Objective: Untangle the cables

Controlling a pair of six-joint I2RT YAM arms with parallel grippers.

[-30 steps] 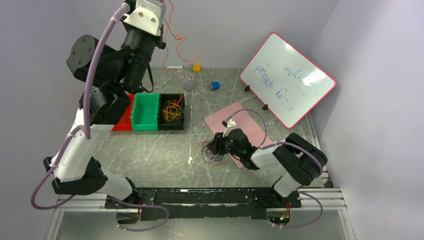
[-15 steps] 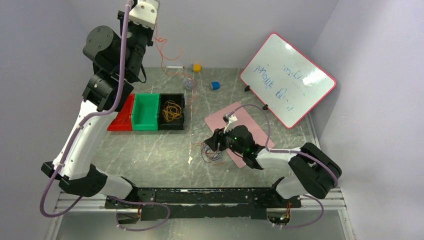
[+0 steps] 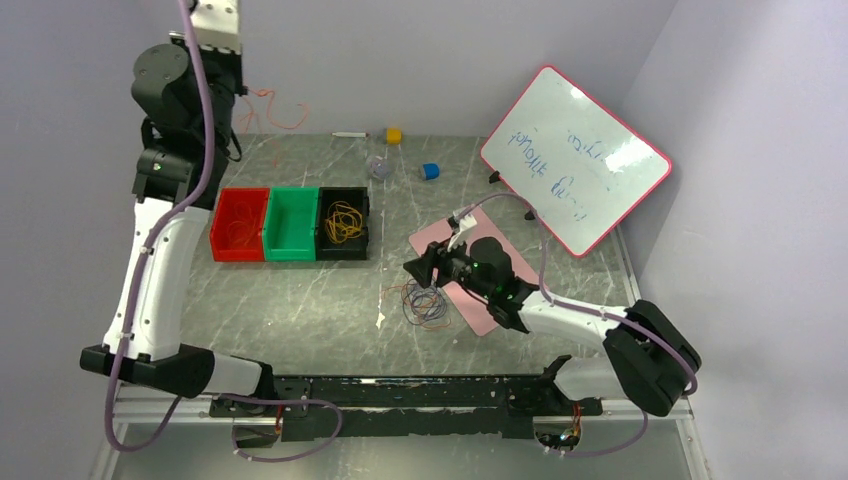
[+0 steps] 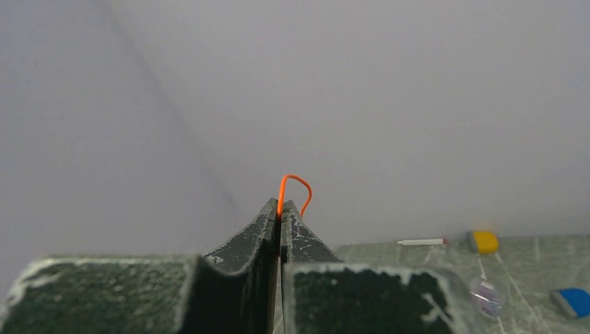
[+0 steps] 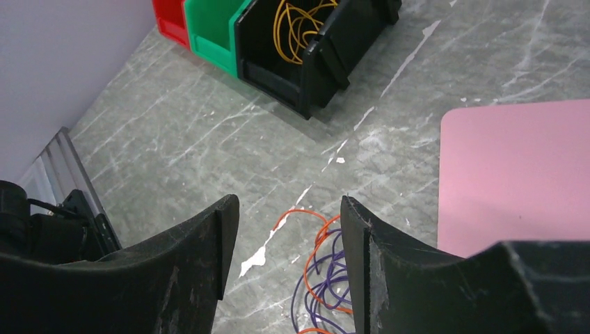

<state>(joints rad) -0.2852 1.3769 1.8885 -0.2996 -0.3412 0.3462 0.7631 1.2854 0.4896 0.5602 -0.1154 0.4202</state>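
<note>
One orange-red cable (image 4: 295, 182), pinched in the closed left fingers (image 4: 280, 224), is now swung clear of the tangle (image 5: 327, 278) just below the right fingers (image 5: 224, 233), which are newly parted and empty, so one strand is judged separated.

Red plastic bin (image 3: 238, 252), green plastic bin (image 3: 290, 225) and black plastic bin (image 3: 343, 252) in a row; pink rectangular mat (image 3: 445, 235) near tilted red-framed whiteboard (image 3: 575, 160).

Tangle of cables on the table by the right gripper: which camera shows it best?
Top external: the whole tangle is in frame, orange and purple loops spread out, though small. The right wrist view is closer and sharper, but its lower edge cuts part of the tangle off. The left wrist view shows none of it.
</note>
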